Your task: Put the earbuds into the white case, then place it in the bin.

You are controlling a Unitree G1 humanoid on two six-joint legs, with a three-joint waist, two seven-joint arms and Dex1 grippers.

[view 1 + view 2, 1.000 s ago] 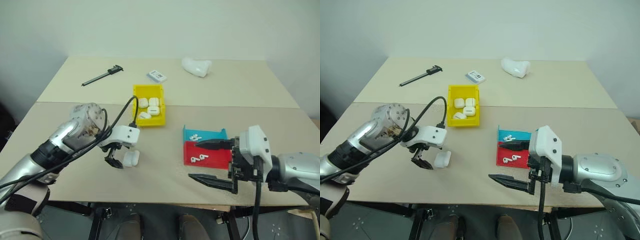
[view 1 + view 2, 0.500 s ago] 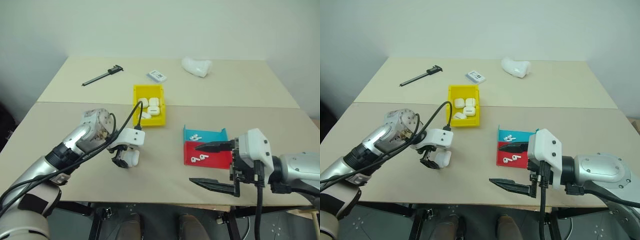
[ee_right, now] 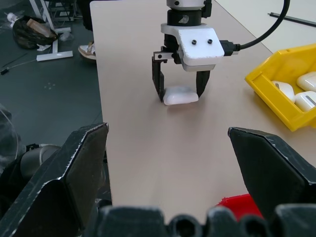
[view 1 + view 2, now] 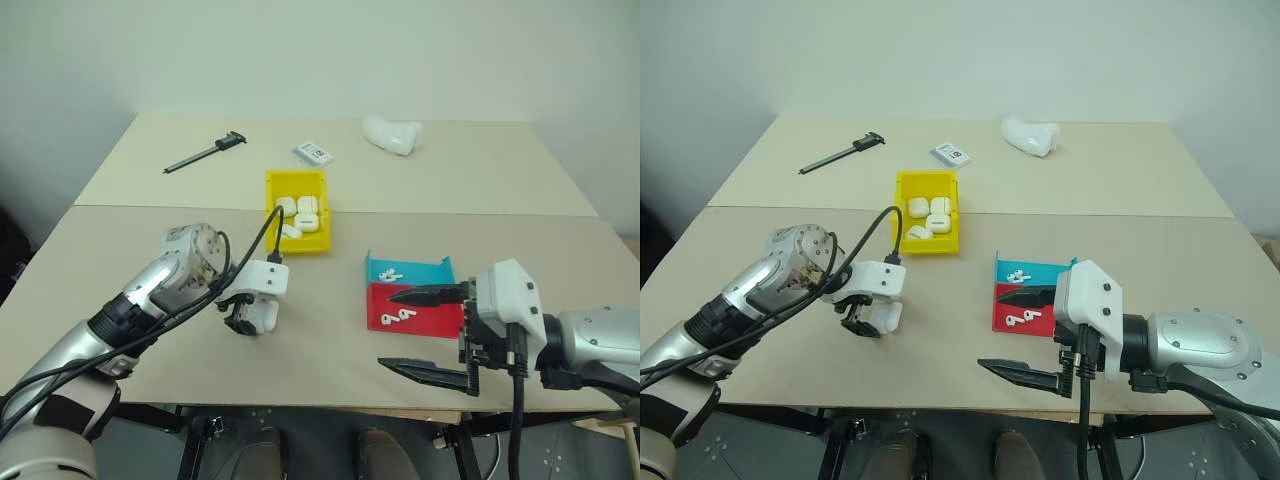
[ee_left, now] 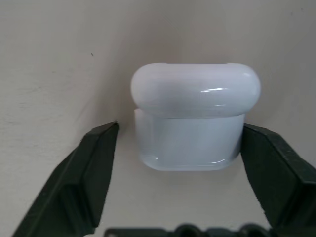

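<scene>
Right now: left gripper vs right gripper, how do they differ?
The left gripper points down at the table, its fingers straddling the white case; the right gripper hangs above the table's near edge, roughly level, with nothing between its fingers. The left's jaws sit wide around the case; the right's gape about as wide. Both have black fingers on white housings.

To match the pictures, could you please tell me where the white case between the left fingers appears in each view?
Left eye: white case left of centre.
Right eye: left of centre.
Left wrist: central.
Right wrist: upper middle.
Shared landmark: left end effector straddling it.
</scene>
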